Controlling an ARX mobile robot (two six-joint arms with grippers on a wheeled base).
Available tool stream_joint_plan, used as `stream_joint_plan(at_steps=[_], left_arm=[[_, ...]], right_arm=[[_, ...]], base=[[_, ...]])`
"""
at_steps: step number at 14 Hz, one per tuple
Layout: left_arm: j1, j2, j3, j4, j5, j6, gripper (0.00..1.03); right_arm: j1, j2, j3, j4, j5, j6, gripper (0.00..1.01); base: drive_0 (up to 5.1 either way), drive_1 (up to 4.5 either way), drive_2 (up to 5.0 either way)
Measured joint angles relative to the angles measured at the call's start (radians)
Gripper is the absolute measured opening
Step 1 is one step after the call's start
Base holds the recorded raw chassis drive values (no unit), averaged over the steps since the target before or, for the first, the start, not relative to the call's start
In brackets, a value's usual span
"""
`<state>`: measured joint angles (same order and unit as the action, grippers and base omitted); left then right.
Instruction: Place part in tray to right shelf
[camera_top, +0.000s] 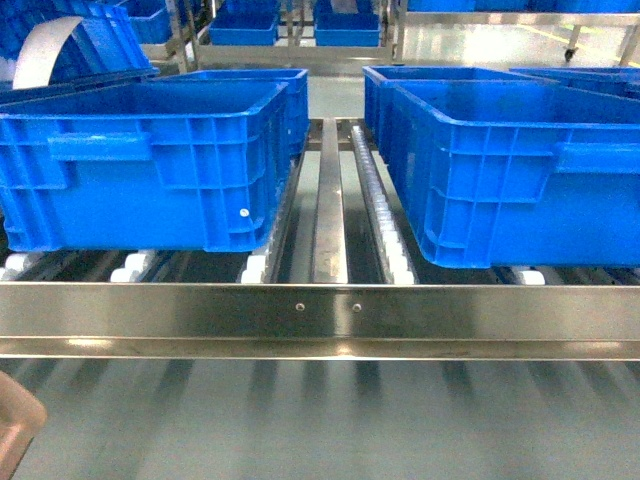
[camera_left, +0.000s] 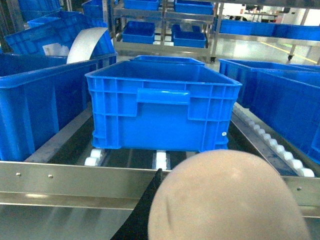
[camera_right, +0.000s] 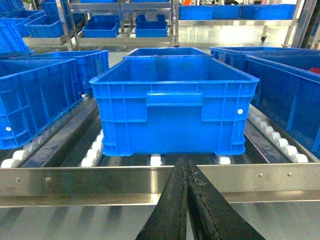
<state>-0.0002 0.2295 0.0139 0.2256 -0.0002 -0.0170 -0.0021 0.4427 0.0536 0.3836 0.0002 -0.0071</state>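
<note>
In front of the steel roller shelf (camera_top: 320, 310), both claws wait low by its front rail.

Two large blue crates (camera_top: 150, 165) (camera_top: 520, 170) sit on the white rollers, well apart, with a bare lane between them. The right claw (camera_right: 189, 200) has its dark fingers pressed together, gripping nothing. The left claw (camera_left: 150, 200) is mostly hidden behind a rounded cream-beige shape (camera_left: 225, 200), apparently the part, which also shows at the head view's lower left corner (camera_top: 15, 425); I cannot tell whether that claw is open or closed. The cream-beige part is visible at the left claw.
</note>
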Motion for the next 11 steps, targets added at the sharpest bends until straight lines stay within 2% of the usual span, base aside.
stream_joint_plan(at_steps=[2,3,5,6,11], left_arm=[[0.000,-0.035,0.000,-0.039,0.000,0.000,0.13],[0.000,-0.054,0.000,-0.054,0.000,0.000,0.13],[0.000,-0.204,0.000,-0.256,0.002,0.000,0.13],[0.000,-0.222,0.002,-0.212,0.000,0.002,0.13],[0.000,-0.222,0.001,-0.236,0.000,0.003,0.13]], right_arm=[[0.002,-0.056,-0.011,-0.040,0.000,0.000,0.02],[0.002,-0.075,-0.039,-0.007,0.000,0.000,0.02],[0.002,-0.124,-0.041,-0.069,0.000,0.000,0.02],[0.002,-0.151,-0.041,-0.082,0.000,0.000,0.02],[0.002,-0.250,-0.041,-0.191,0.000,0.003,0.02]], base=[[0.0,0.00,0.0],[0.0,0.00,0.0],[0.0,0.00,0.0],[0.0,0.00,0.0],[0.0,0.00,0.0]])
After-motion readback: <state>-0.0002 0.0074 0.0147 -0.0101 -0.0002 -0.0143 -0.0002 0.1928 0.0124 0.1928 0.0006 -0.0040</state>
